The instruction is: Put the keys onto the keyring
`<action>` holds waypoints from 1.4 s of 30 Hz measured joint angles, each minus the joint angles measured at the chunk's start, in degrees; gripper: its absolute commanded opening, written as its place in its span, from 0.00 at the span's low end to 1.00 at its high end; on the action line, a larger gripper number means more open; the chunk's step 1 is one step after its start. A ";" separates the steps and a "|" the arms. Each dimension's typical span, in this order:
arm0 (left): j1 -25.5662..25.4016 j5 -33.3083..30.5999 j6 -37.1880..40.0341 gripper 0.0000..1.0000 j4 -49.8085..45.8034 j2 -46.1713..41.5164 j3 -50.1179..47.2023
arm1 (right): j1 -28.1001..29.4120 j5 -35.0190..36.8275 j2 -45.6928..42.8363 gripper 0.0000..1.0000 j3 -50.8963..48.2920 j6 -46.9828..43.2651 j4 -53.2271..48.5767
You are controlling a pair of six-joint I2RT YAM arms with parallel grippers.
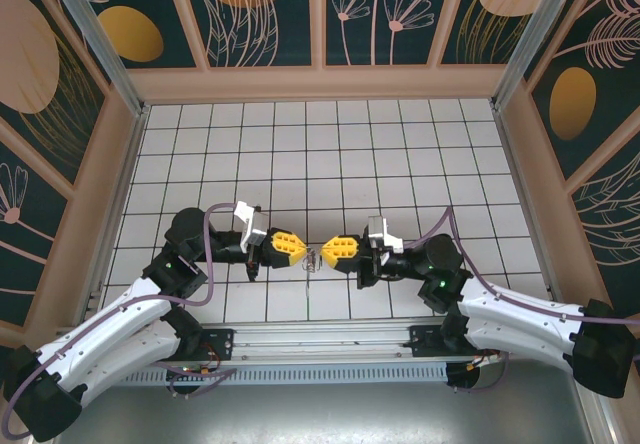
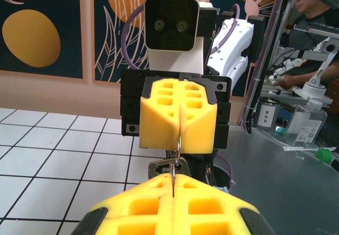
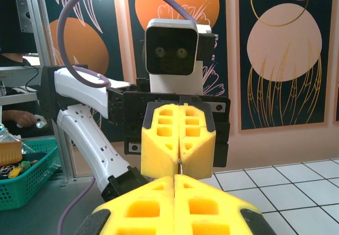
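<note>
Meeting tip to tip, left gripper and right gripper, yellow cellular pads tight on thin silvery keyring.

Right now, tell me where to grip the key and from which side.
Grip the blade, pads on its flat faces, coming from the left arm's side. The key hangs below the shut grippers, head up, where the ring meets it. The left gripper seems to pinch the ring, leaving the blade free.
</note>
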 measured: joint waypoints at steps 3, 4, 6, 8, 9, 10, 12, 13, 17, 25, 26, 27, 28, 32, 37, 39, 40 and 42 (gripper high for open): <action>0.00 0.00 0.00 0.00 0.00 0.00 0.00 | 0.00 -0.20 0.48 0.00 0.00 0.15 0.00; 0.00 0.00 0.00 0.00 0.00 0.00 0.00 | 0.00 -0.39 0.66 0.00 0.00 0.17 0.00; 0.00 -0.04 0.00 0.00 0.00 0.00 0.00 | 0.00 -0.63 0.87 0.00 0.00 0.26 0.00; 0.00 -0.15 0.00 0.00 0.00 0.00 0.00 | 0.00 -0.90 0.98 0.00 0.00 0.59 0.00; 0.00 -0.15 0.02 0.00 0.00 0.00 0.00 | 0.00 -1.03 1.07 0.00 0.00 0.79 0.00; 0.00 -0.15 0.00 0.00 0.00 0.00 0.00 | 0.00 -1.05 1.07 0.00 0.00 0.87 0.00; 0.00 -0.15 0.02 0.00 0.00 0.00 0.00 | 0.00 -1.05 1.07 0.00 0.00 1.03 0.00; 0.00 -0.15 0.02 0.00 0.00 0.00 0.00 | 0.00 -1.07 1.07 0.00 0.00 1.03 0.00; 0.00 -0.15 0.02 0.00 0.00 0.00 0.00 | 0.00 -1.05 1.07 0.00 0.00 1.03 0.00; 0.00 -0.15 0.02 0.00 0.00 0.00 0.00 | 0.00 -0.81 0.94 0.00 0.00 1.05 -0.02; 0.00 -0.17 0.02 0.00 -0.02 0.00 0.00 | 0.00 -0.79 0.90 0.00 0.00 1.05 -0.02; 0.00 -0.17 0.02 0.00 -0.02 0.00 0.00 | 0.00 -0.81 0.83 0.00 0.00 1.07 -0.02; 0.00 -0.15 0.02 0.00 -0.02 0.00 0.00 | 0.00 -0.81 0.83 0.00 0.00 1.07 -0.02; 0.00 -0.15 0.02 0.00 -0.02 0.00 0.00 | 0.00 -0.79 0.83 0.00 0.00 1.07 -0.02; 0.00 -0.15 0.04 0.00 -0.02 0.00 0.00 | 0.00 -0.79 0.83 0.00 0.00 1.09 -0.02; 0.00 -0.17 0.04 0.00 -0.02 0.00 0.00 | 0.00 -0.76 0.83 0.00 -0.04 1.11 -0.02; 0.00 -0.17 0.04 0.00 -0.02 0.00 0.00 | 0.00 -0.74 0.81 0.00 -0.07 1.18 -0.02; 0.00 -0.17 0.04 0.00 -0.02 0.00 0.00 | -0.02 -0.59 0.61 0.00 -0.07 1.22 -0.02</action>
